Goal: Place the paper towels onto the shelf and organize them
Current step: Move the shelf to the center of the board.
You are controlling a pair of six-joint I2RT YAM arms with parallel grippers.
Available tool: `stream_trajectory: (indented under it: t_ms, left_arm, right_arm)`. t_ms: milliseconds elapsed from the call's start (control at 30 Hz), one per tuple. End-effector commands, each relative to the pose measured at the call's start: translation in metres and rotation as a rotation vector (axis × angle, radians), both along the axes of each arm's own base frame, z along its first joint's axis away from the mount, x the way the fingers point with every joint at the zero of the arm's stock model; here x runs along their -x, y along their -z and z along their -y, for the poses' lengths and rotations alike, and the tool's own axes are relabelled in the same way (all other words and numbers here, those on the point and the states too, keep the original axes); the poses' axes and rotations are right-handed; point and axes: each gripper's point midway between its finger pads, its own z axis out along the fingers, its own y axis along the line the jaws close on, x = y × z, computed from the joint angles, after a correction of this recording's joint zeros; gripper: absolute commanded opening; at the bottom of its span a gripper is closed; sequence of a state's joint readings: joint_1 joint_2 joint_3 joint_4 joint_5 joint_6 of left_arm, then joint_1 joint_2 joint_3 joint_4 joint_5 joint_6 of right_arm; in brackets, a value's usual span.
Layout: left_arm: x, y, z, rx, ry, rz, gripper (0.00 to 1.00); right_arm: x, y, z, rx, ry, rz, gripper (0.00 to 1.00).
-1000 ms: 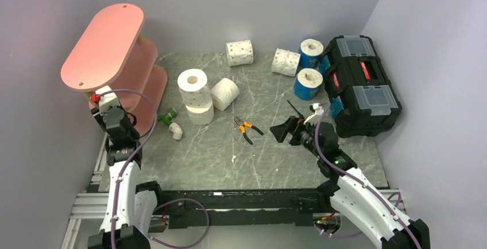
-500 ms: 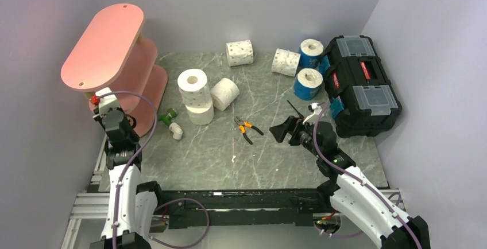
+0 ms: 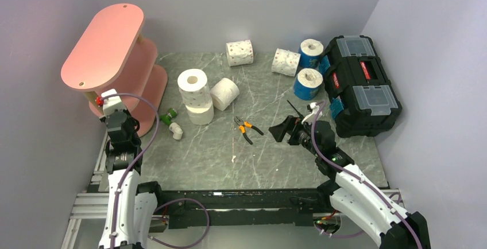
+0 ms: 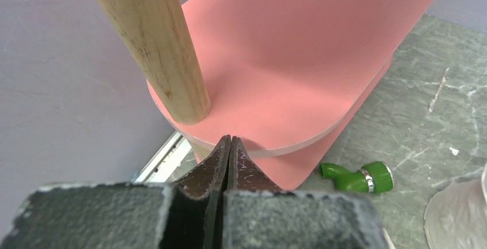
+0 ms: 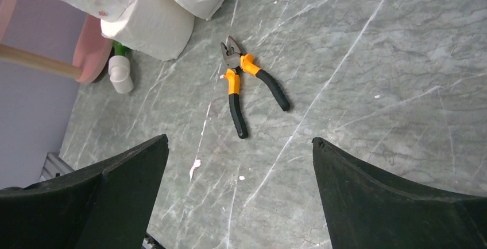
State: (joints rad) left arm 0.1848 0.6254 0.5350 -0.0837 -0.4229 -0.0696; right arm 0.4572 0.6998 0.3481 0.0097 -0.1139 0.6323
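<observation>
The pink shelf (image 3: 103,37) stands at the far left with no rolls on it. A speckled roll (image 3: 193,85) sits on a plain white one (image 3: 200,114), and another white roll (image 3: 225,93) lies beside them. Two speckled rolls (image 3: 239,53) (image 3: 285,61) lie at the back. Two blue-wrapped rolls (image 3: 311,53) (image 3: 308,84) stand by the toolbox. My left gripper (image 3: 110,101) is shut and empty, its tips (image 4: 230,140) at the rim of a shelf board (image 4: 298,59) beside a wooden post (image 4: 155,48). My right gripper (image 3: 279,129) is open and empty above the table (image 5: 239,140).
Orange-handled pliers (image 3: 247,128) lie mid-table, just ahead of the right gripper in its wrist view (image 5: 241,85). A green nozzle (image 3: 168,117) and a white fitting (image 3: 176,129) lie by the shelf's near end. A black toolbox (image 3: 359,82) fills the right side.
My left gripper has moved a little to the right. The right arm has barely moved. No roll has moved.
</observation>
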Motion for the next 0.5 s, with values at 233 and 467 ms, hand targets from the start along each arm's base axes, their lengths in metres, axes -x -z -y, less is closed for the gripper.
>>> stream_trajectory:
  t_ms: [233, 467]
  left_arm:
    - [0.021, -0.026, -0.001, 0.019, -0.066, -0.017, 0.98]
    - [0.027, -0.035, -0.020, -0.119, -0.140, -0.019, 0.99]
  right_arm:
    - [-0.009, -0.029, -0.011, -0.055, -0.022, 0.063, 0.98]
    - [-0.005, -0.022, -0.018, -0.067, -0.064, 0.033, 0.97]
